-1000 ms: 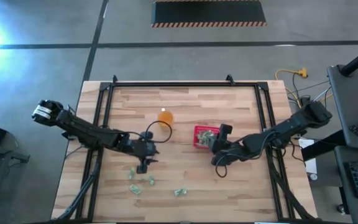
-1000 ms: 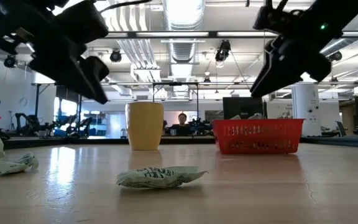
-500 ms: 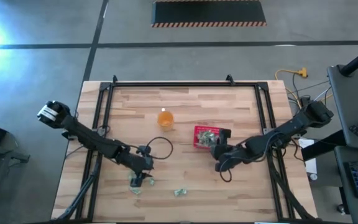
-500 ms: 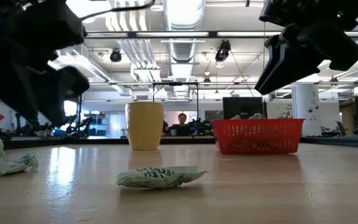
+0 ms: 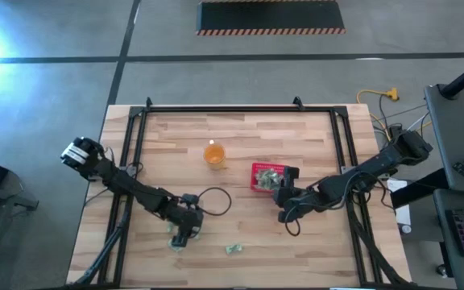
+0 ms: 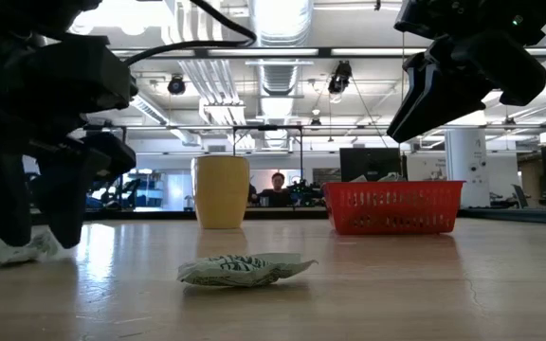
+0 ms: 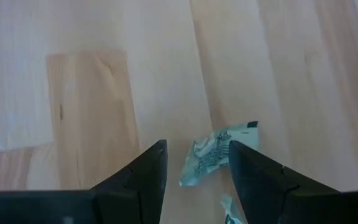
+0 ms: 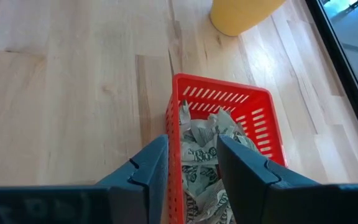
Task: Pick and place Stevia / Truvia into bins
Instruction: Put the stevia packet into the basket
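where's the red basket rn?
High view: the red basket sits right of table centre, right of the orange cup, packets inside. The right gripper hangs open above its near edge.

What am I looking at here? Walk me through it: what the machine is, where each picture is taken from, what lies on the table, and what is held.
Two dark robot arms work at a wooden table. One picture looks straight down, one sits at table height, and one camera rides on each wrist. The left gripper is low over a loose green-and-white sweetener packet, its fingers open around it, not yet closed. The right gripper hangs open and empty over the red basket, which already holds several packets. Another packet lies near the table-height camera. An orange cup stands beside the basket.
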`<state>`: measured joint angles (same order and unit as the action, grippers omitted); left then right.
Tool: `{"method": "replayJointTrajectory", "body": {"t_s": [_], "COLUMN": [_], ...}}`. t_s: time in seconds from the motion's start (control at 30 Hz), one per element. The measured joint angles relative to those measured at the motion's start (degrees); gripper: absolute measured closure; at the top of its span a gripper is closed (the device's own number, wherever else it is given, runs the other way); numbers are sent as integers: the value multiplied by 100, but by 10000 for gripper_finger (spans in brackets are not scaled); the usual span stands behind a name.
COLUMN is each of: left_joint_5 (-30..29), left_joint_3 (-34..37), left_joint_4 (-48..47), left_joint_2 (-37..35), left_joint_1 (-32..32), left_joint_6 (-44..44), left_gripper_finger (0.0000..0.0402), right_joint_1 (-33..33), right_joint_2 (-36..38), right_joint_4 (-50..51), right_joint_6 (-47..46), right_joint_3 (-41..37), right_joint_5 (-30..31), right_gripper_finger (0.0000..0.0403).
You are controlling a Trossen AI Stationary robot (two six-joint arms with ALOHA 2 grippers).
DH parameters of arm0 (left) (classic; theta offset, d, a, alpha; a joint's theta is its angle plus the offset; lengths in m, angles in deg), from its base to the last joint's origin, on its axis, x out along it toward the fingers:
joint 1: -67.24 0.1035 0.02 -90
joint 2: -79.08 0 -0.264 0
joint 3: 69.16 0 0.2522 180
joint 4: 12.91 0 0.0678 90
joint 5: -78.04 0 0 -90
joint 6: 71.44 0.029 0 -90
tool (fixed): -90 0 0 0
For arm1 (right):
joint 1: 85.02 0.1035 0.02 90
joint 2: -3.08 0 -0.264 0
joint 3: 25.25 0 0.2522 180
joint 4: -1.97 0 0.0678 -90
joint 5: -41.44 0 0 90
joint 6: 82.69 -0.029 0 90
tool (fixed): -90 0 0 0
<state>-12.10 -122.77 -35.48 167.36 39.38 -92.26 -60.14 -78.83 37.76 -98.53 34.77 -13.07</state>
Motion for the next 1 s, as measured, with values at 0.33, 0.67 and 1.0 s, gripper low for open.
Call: {"method": "replayJointTrajectory", "body": {"t_s": [0.33, 0.67, 1.0], "left_joint_5": [47, 109, -1695], "left_joint_3": [-9, -23, -730], "left_joint_4": [-263, -295, -105], "left_joint_2": [-4, -47, -247], "left_joint_1": [0, 2, 111], "left_joint_6": [-141, -131, 1721], "left_gripper_finger": [272, 394, 380], "right_joint_1": [0, 0, -2], "right_joint_2": [0, 0, -4], "right_joint_4": [-17, -35, -111], "right_joint_6": [0, 0, 0], "right_joint_3": [-9, -9, -9], "right_joint_5": [0, 0, 2], "right_gripper_finger": [280, 285, 287]}}
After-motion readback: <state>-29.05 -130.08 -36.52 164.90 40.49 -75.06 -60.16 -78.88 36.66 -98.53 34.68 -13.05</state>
